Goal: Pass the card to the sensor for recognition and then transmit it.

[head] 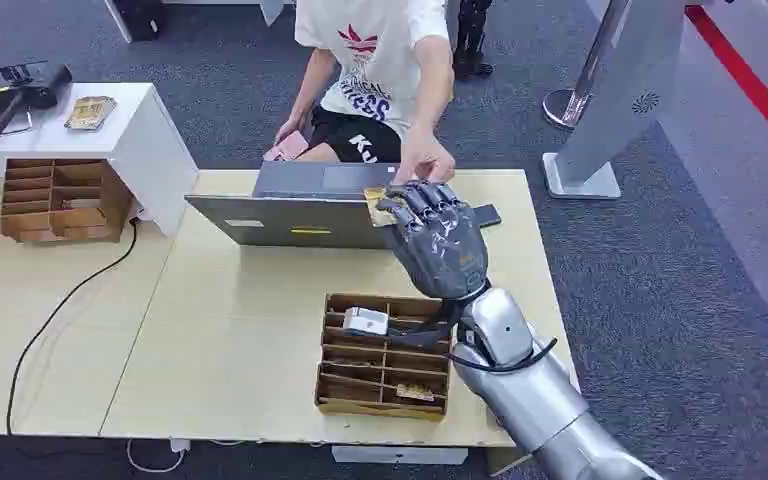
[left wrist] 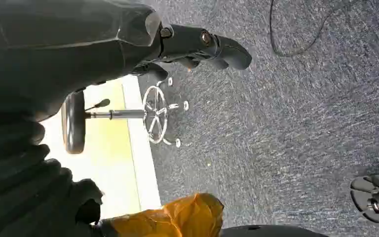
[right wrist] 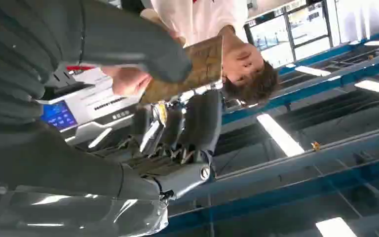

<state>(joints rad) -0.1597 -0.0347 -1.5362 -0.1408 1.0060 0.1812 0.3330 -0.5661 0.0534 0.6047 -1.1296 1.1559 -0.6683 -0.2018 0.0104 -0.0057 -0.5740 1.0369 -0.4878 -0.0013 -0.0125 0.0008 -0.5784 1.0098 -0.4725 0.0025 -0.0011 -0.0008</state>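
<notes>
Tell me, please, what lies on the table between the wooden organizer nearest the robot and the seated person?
In the head view, the open laptop sits between the organizer and the person; the right hand holds the card above that stretch.

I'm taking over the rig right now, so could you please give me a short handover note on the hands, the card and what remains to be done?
Right hand: raised over the far side of the table, holding the card between thumb and fingers.
Left hand: hanging over the carpet, holding nothing.
The person's hand reaches to the card and appears to touch it, above the laptop.
The wooden organiser near the robot holds more items.
Done: card picked up and offered.
Left: release it once the person has it. Whether the sensor step has happened cannot be told.
</notes>
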